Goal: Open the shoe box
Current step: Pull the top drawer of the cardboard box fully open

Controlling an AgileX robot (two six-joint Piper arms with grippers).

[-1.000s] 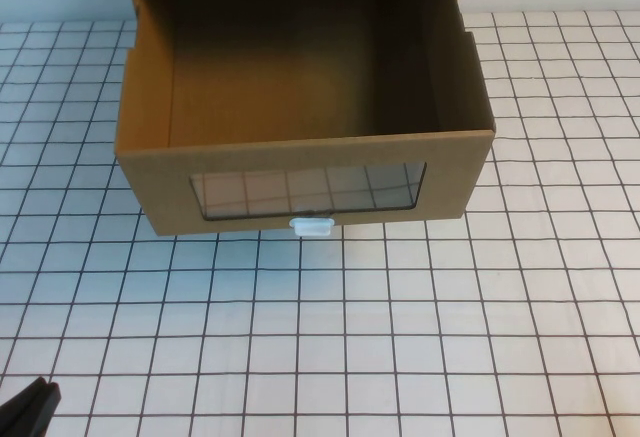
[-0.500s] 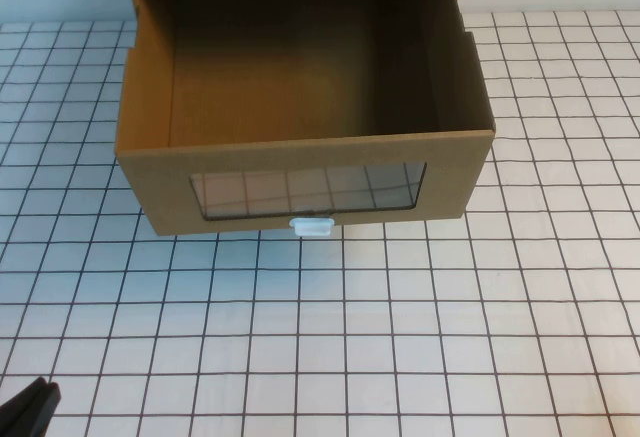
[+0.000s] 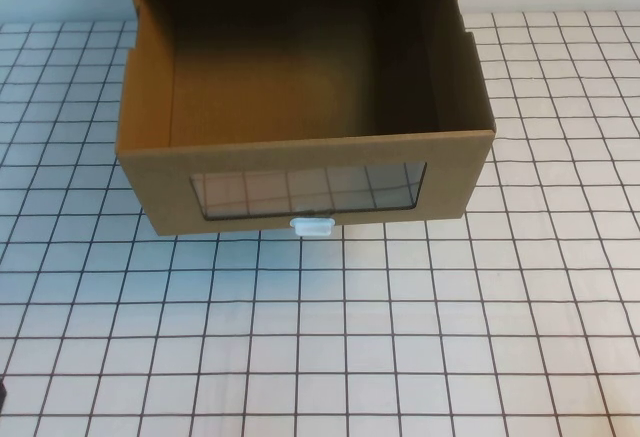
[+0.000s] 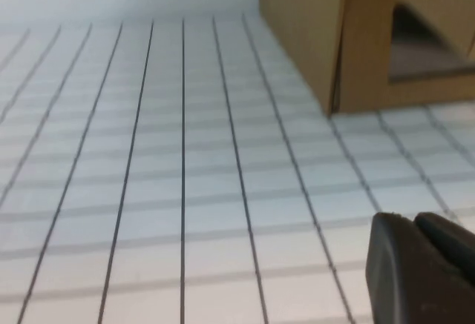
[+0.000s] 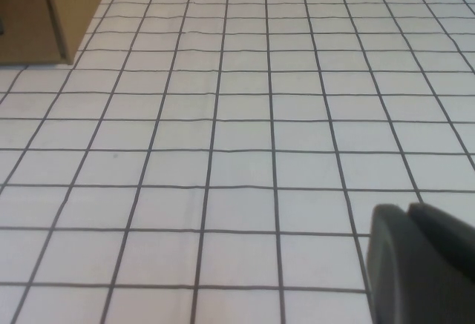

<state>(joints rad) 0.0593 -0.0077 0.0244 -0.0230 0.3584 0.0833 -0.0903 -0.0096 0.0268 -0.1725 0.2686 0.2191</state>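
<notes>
On the gridded bench (image 3: 400, 357), your shoe box (image 3: 300, 77) sits far back, already slid open. Left gripper (image 4: 413, 227) and right gripper (image 5: 410, 216) hover low nearside, clenched empty; opening looks done, just park.

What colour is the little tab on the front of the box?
The tab is white, seen best in the high view.
</notes>
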